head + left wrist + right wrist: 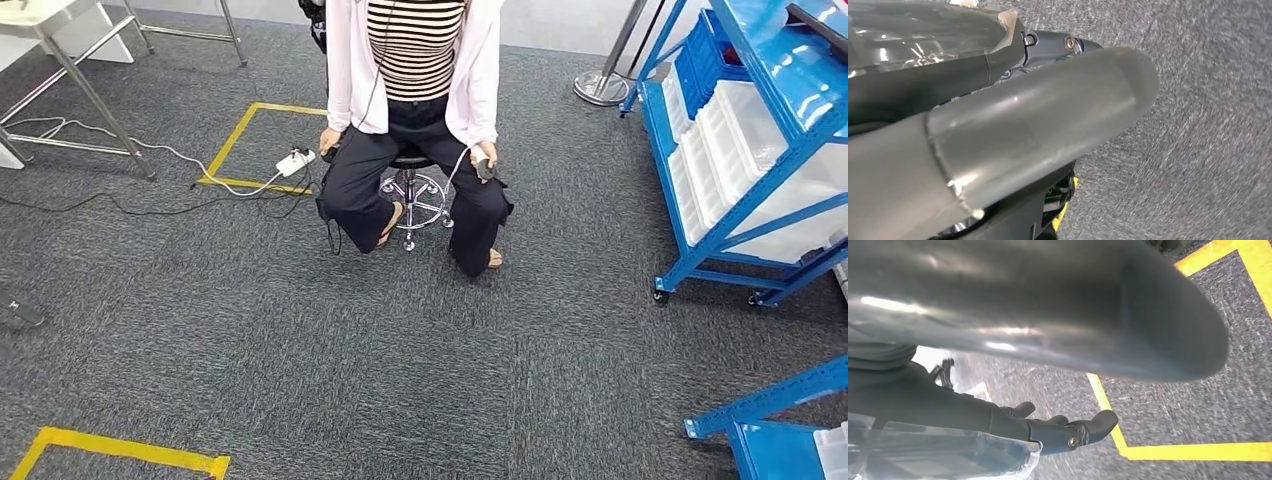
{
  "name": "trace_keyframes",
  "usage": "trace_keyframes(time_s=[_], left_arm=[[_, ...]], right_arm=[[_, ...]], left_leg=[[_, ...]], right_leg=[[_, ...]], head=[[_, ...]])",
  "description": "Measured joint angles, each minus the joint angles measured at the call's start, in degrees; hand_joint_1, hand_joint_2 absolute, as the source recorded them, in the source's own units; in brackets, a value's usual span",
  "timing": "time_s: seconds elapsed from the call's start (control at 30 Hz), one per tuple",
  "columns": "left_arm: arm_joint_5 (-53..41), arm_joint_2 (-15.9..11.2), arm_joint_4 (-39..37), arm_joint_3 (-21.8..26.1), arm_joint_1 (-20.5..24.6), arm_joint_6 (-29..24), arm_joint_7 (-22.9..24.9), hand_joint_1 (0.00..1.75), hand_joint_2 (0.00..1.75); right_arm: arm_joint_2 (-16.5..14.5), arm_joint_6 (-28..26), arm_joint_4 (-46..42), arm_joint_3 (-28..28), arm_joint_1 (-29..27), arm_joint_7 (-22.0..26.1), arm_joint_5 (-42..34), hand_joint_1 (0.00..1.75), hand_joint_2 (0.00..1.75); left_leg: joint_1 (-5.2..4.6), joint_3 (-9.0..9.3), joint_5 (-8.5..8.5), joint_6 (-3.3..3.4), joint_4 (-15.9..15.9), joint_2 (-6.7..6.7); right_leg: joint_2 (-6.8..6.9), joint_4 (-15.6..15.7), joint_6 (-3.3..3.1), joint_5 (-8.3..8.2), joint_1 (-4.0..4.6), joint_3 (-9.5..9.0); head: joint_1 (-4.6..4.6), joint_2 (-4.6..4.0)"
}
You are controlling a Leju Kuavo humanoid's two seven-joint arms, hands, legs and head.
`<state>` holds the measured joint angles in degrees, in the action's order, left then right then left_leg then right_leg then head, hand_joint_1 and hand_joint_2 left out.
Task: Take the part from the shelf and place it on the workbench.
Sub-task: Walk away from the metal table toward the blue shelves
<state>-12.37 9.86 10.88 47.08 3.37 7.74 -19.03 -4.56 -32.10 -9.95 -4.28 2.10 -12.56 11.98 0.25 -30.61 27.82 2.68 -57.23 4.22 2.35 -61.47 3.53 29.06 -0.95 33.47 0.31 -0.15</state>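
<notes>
A blue shelf (760,130) on castors stands at the right in the head view, with white bins (735,150) on its tiers; what lies in them is hidden. A pale table (40,20) on metal legs sits at the far left. My left hand (1048,100) hangs over grey carpet, thick grey thumb in front and dark fingers (1068,45) behind, holding nothing. Over carpet with yellow tape hangs my right hand (1063,340), its dark fingers (1083,432) stretched out and apart, with nothing in them.
A person (415,100) sits on a wheeled stool (412,190) straight ahead, holding a small dark device. A power strip (295,160) and cables lie by a yellow tape square (235,140). Another blue rack (780,410) is at the near right. A stanchion base (600,88) stands behind.
</notes>
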Motion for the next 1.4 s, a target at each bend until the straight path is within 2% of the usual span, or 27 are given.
trace_keyframes(time_s=[0.07,0.13,0.17,0.23,0.3,0.33,0.37,0.4,0.43,0.5,0.53,0.6,0.63,0.7,0.77,0.83,0.9,0.93,1.0,1.03,1.1,1.17,1.23,1.3,1.33,1.37,1.4], left_arm=[[0.0,0.0,0.0,-0.1,0.0,0.0,0.0,0.0,0.0],[-0.1,0.1,0.0,-0.1,0.2,0.0,0.1,0.0,0.0],[-0.1,0.1,0.0,-0.1,0.3,0.0,0.1,0.0,0.0],[-0.1,0.1,0.0,-0.1,0.4,0.0,0.1,0.0,0.0],[-0.1,0.1,0.0,-0.2,0.2,0.0,0.1,0.0,0.0],[-0.1,0.1,0.0,-0.2,0.1,0.0,0.2,0.0,0.0],[-0.1,0.1,0.0,-0.2,0.0,0.0,0.2,0.0,0.0],[-0.1,0.1,0.0,-0.2,0.0,0.0,0.2,0.0,0.0],[-0.1,0.0,-0.1,-0.2,-0.1,0.0,0.2,0.0,0.0],[-0.1,0.0,-0.1,-0.2,-0.1,0.0,0.2,0.0,0.0],[0.0,0.0,-0.1,-0.2,-0.1,0.0,0.2,0.0,0.0],[0.0,0.0,-0.1,-0.2,0.0,0.0,0.2,0.0,0.0],[0.0,0.0,-0.1,-0.2,0.1,0.0,0.3,0.0,0.0],[0.2,0.0,-0.1,-0.2,0.2,-0.1,0.3,0.0,0.0],[0.4,0.0,-0.1,-0.2,0.2,-0.1,0.3,0.0,0.0],[0.6,0.0,-0.1,-0.2,0.1,-0.2,0.3,0.0,0.0],[0.8,0.0,-0.1,-0.2,0.1,-0.2,0.3,0.0,0.0],[0.9,0.0,-0.1,-0.2,0.1,-0.3,0.3,0.0,0.0],[1.0,-0.1,-0.1,-0.2,0.1,-0.3,0.3,0.0,0.0],[1.0,-0.1,-0.1,-0.2,0.1,-0.3,0.3,0.0,0.0],[1.1,-0.1,-0.1,-0.1,0.1,-0.4,0.2,0.0,0.0],[1.3,0.0,-0.1,-0.1,0.2,-0.6,0.1,0.0,0.0],[1.6,0.0,-0.1,-0.1,0.3,-0.7,-0.1,0.0,0.0],[1.9,0.0,-0.1,0.0,0.2,-0.9,-0.2,0.0,0.0],[2.0,0.0,-0.1,0.1,0.1,-1.0,-0.2,0.0,0.0],[2.2,0.0,-0.1,0.2,0.0,-1.0,-0.3,0.0,0.0],[2.2,0.0,-0.1,0.2,-0.1,-1.0,-0.3,0.0,0.0]], right_arm=[[0.0,0.5,0.0,-0.1,0.1,0.1,0.0,0.0,0.0],[0.0,0.9,0.0,-0.1,0.0,0.1,0.0,0.0,0.0],[0.0,1.0,0.0,-0.1,0.0,0.1,0.0,0.0,0.0],[0.0,1.0,0.0,-0.1,-0.1,0.1,0.0,0.0,0.0],[0.0,1.1,0.0,-0.2,-0.1,0.1,0.0,0.0,0.0],[0.0,1.1,0.0,-0.2,-0.1,0.1,0.0,0.0,0.0],[0.0,1.1,0.0,-0.2,-0.2,0.1,0.0,0.0,0.0],[0.0,1.1,0.0,-0.2,-0.2,0.1,0.0,0.0,0.0],[0.0,1.2,0.0,-0.2,-0.2,0.1,0.0,0.0,0.0],[0.0,1.4,0.0,-0.2,-0.2,0.1,0.0,0.0,0.0],[0.0,1.5,0.0,-0.2,-0.1,0.1,0.0,0.0,0.0],[-0.1,1.8,0.0,-0.2,0.0,0.1,0.0,0.0,0.0],[-0.1,1.9,0.0,-0.2,-0.1,0.1,0.0,0.0,0.0],[0.0,2.0,0.0,-0.2,-0.2,0.1,0.2,0.0,0.0],[-0.1,2.2,0.0,-0.2,-0.1,0.2,0.4,0.0,0.0],[-0.2,2.3,0.0,-0.2,0.0,0.2,0.6,0.0,0.0],[-0.3,2.4,0.0,-0.2,0.0,0.2,0.8,0.0,0.0],[-0.3,2.4,0.0,-0.2,-0.1,0.2,0.9,0.0,0.0],[-0.3,2.6,0.0,-0.2,-0.1,0.2,1.0,0.0,0.0],[-0.3,2.7,0.0,-0.2,0.0,0.2,1.1,0.0,0.0],[-0.3,2.8,0.0,-0.2,0.2,0.4,1.3,0.0,0.0],[-0.3,2.8,0.0,-0.2,0.2,0.7,1.4,0.0,0.0],[-0.2,2.9,0.0,-0.2,0.1,0.9,1.6,0.0,0.0],[-0.2,3.1,0.0,-0.1,0.2,1.1,1.8,0.0,0.0],[-0.2,3.2,0.0,-0.1,0.2,1.2,1.9,0.0,0.0],[-0.3,3.3,0.0,-0.1,0.2,1.3,2.0,0.0,0.0],[-0.3,3.3,0.0,-0.1,0.2,1.3,2.0,0.0,0.0]], left_leg=[[-0.21,0.34,0.35,-0.67,-0.1,1.0],[-0.12,0.71,0.53,-1.43,0.1,1.99],[0.07,0.75,0.76,-1.81,-0.1,1.76],[0.4,-0.33,2.98,-2.44,-3.0,-0.73],[0.58,-3.61,7.2,-2.78,-10.5,-3.6],[0.6,-5.43,8.77,-2.9,-14.4,-4.1],[0.63,-6.69,9.22,-2.97,-16.8,-4.3],[0.71,-6.96,8.42,-3.01,-16.9,-4.37],[0.85,-6.14,6.56,-3.02,-14.8,-4.49],[1.31,-2.83,2.22,-3.05,-7.0,-6.13],[1.49,-1.52,0.91,-3.0,-3.8,-7.17],[1.34,-0.64,0.34,-2.59,-1.2,-8.31],[1.13,-0.68,0.27,-2.15,-1.1,-7.77],[0.89,-0.6,-0.2,-1.02,-0.6,-6.48],[0.83,-0.55,-0.54,-0.1,-0.1,-4.98],[0.54,-0.65,-0.52,0.24,-0.1,-3.36],[0.34,-0.73,-0.48,0.25,-0.1,-1.86],[0.31,-0.71,-0.45,0.2,-0.1,-1.19],[0.2,-0.52,-0.3,-0.05,-0.2,-0.01],[0.08,-0.37,-0.12,-0.35,-0.2,0.53],[-0.08,0.06,0.26,-1.05,-0.3,1.48],[0.2,0.44,0.53,-1.82,-0.3,2.1],[0.55,-0.09,2.13,-2.46,-2.1,0.17],[0.7,-2.79,5.86,-2.68,-8.4,-2.95],[0.71,-4.66,7.62,-2.67,-12.4,-3.78],[0.71,-6.27,8.57,-2.66,-15.5,-4.16],[0.72,-7.14,8.36,-2.61,-16.8,-4.3]], right_leg=[[1.68,4.4,-0.59,-1.51,0.32,-2.23],[0.87,4.7,-1.51,-1.96,0.6,-1.99],[0.28,4.9,-1.95,-2.16,0.37,-2.04],[-0.82,5.3,-2.88,-2.67,-0.15,-2.44],[-2.03,5.4,-3.34,-2.9,-0.27,-2.54],[-2.72,5.4,-3.38,-2.91,-0.19,-2.53],[-3.49,5.3,-3.38,-2.91,-0.13,-2.57],[-4.25,5.3,-3.37,-2.91,-0.11,-2.64],[-5.05,5.3,-3.35,-2.9,-0.13,-2.76],[-6.59,5.0,-3.19,-2.81,-0.04,-2.81],[-7.27,4.7,-2.98,-2.73,0.09,-2.63],[-8.38,4.4,-2.26,-2.73,0.27,-1.85],[-8.94,4.5,-1.82,-2.85,0.2,-1.38],[-7.99,3.6,-1.22,-2.51,0.03,-0.52],[-4.97,-1.1,-1.42,-0.01,0.02,1.86],[-3.29,-8.9,-1.62,3.43,-0.01,5.69],[-3.02,-12.3,-1.13,4.37,-0.11,7.09],[-2.78,-10.4,-0.67,3.49,-0.17,5.89],[-0.75,-2.1,-0.05,0.74,-0.24,1.25],[0.55,1.5,-0.09,-0.46,-0.11,-0.77],[1.8,4.3,-0.86,-1.46,0.29,-2.16],[0.64,4.4,-1.79,-1.77,0.33,-2.16],[-0.53,4.7,-2.68,-2.13,0.0,-2.42],[-1.78,4.7,-3.3,-2.45,-0.05,-2.52],[-2.51,4.7,-3.46,-2.52,0.07,-2.48],[-3.29,4.7,-3.52,-2.54,0.18,-2.48],[-4.1,4.7,-3.52,-2.54,0.26,-2.52]], head=[[-0.1,0.0],[-0.15,0.0],[-0.2,0.0],[-0.33,0.0],[-0.48,0.0],[-0.5,0.0],[-0.5,0.0],[-0.51,0.0],[-0.51,0.0],[-0.53,0.0],[-0.48,0.0],[-0.43,0.0],[-0.43,0.0],[-0.4,0.0],[-0.22,0.0],[-0.11,0.0],[-0.12,0.0],[-0.11,0.01],[-0.09,0.01],[-0.11,0.01],[-0.25,0.0],[-0.34,0.0],[-0.36,0.0],[-0.39,0.0],[-0.37,0.0],[-0.34,0.0],[-0.34,0.0]])
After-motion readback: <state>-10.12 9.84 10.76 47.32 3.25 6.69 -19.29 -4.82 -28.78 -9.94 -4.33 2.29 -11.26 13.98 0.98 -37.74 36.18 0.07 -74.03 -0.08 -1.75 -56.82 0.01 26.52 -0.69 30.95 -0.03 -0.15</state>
